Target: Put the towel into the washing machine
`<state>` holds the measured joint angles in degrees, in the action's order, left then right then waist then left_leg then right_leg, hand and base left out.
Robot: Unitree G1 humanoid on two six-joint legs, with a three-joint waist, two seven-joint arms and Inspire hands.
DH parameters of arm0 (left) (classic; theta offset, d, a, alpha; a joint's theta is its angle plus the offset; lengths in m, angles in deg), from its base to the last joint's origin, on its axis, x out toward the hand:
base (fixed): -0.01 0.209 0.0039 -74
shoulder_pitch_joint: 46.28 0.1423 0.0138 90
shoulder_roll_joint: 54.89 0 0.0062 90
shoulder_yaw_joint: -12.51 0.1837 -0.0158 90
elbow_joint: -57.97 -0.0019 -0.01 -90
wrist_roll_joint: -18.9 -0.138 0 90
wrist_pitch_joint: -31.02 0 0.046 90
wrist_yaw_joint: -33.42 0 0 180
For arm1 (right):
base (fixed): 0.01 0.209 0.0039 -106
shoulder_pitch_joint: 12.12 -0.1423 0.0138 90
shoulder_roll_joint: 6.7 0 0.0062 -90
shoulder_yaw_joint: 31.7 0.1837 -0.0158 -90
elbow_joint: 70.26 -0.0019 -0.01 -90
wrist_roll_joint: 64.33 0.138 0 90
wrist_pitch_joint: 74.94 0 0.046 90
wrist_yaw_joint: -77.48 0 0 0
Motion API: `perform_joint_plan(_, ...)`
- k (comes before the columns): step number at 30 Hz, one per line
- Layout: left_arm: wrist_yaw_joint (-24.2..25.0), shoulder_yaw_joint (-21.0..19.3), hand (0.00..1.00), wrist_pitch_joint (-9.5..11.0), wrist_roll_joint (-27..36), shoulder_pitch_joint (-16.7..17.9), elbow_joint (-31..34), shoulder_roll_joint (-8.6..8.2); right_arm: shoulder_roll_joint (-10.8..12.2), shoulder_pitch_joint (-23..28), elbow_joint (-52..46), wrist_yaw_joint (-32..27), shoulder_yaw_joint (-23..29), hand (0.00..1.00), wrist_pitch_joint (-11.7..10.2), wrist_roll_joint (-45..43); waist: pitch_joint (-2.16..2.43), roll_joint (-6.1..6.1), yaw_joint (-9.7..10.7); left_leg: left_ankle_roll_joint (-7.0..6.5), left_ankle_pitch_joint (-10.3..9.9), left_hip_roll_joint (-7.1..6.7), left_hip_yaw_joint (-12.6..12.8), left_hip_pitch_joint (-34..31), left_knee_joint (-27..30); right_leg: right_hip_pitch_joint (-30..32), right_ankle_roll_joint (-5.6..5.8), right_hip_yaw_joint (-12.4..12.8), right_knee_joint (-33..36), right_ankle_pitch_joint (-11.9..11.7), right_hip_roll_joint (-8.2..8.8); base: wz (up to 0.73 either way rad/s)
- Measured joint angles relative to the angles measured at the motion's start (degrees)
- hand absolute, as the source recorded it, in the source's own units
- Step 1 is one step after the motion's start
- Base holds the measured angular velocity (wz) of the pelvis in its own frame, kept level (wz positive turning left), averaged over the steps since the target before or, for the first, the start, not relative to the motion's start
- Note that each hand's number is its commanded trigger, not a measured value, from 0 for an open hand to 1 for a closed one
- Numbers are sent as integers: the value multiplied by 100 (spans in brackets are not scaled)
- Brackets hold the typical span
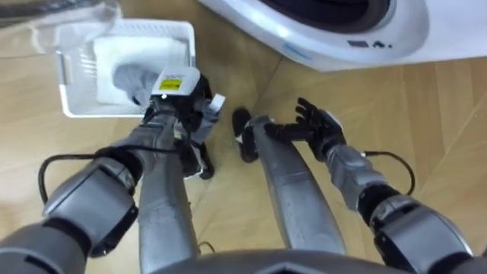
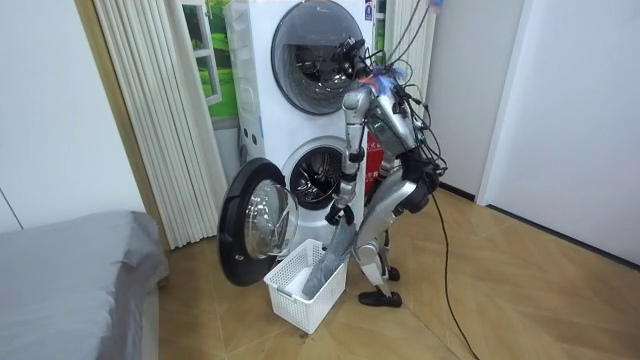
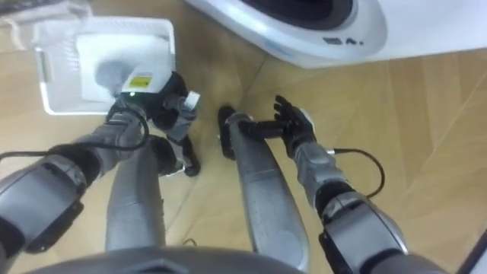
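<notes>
Towel (image 2: 330, 262) dangling from clenched left robot hand (image 1: 181, 100) into basket (image 2: 288, 297), room view; right robot hand (image 1: 319, 126) spread.

We see a home, in a room used for both laundry and sleeping. Against the wall stands a white washing machine (image 2: 318, 180) with its round door (image 2: 258, 222) swung open, and a second machine (image 2: 315, 45) stacked on top. A white laundry basket (image 2: 290, 305) sits on the wooden floor (image 2: 520, 300). Pale pleated curtains (image 2: 150, 120) hang beside a grey-covered bed (image 2: 70, 270).
</notes>
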<state>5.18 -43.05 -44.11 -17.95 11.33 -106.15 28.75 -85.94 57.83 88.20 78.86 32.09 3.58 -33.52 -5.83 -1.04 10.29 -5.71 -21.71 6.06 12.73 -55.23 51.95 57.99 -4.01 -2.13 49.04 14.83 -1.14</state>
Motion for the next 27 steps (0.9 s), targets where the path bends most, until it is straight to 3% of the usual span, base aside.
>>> perform_joint_plan(6, -132, -465, 100, 285, 818, 220, 513, 24, -16, 22, 21, -93, 59, 0, -122, -435, 14, 23, -171, 27, 21, 2, 107, 700, -442, -667, -1, -112, -442, -44, 52, -7)
perform_joint_plan(10, -12, -528, 100, 378, 1813, 418, 1173, -62, -112, 69, -171, -83, 118, 0, -154, -646, 36, 42, -340, 28, 49, -37, 111, 1000, -618, -978, -1, -226, -604, -43, 123, 6)
perform_joint_plan(12, 238, -550, 100, 390, 2415, 542, 1427, -114, -114, 120, -273, -68, 120, 0, -176, -824, 75, 36, -377, 22, 97, -92, 126, 1141, -730, -1107, 0, -295, -660, -43, 195, 5)
perform_joint_plan(14, 671, -550, 100, 410, 3147, 738, 1600, -223, -113, 207, -388, 28, 119, 0, -166, -891, 122, 31, -473, 23, 105, -102, 158, 1369, -848, -1327, 2, -291, -766, -44, 196, -4)
perform_joint_plan(15, 799, -555, 100, 410, 3336, 813, 1629, -241, -107, 225, -413, 68, 119, 0, -161, -895, 165, 39, -485, 26, 107, -106, 153, 1411, -867, -1373, 2, -295, -796, -43, 195, 4)
perform_joint_plan(16, 1094, -538, 100, 409, 3783, 958, 1705, -259, -93, 296, -464, 116, 118, 0, -159, -926, 244, 25, -497, 28, 117, -126, 145, 1483, -941, -1441, 5, -298, -840, -45, 202, 7)
perform_joint_plan(17, 1390, -492, 100, 407, 4278, 1081, 1772, -275, -85, 327, -474, 139, 111, 0, -157, -932, 271, -10, -507, 26, 162, -185, 139, 1590, -1042, -1516, 11, -293, -861, -44, 242, 10)
perform_joint_plan(21, 2334, -378, 100, 376, 5811, 1335, 1981, -276, -101, 337, -464, 224, 106, 0, -143, -938, 286, -1, -557, 18, 220, -192, 100, 1657, -1117, -1640, 17, -362, -978, -98, 255, 8)
perform_joint_plan(27, 3427, -284, 100, 111, 7112, 1479, 2024, -241, -83, 377, -464, 390, 121, 0, -93, -979, 285, -3, -591, 10, 232, -193, 64, 1691, -1133, -1715, 30, -398, -1049, -133, 255, 1)
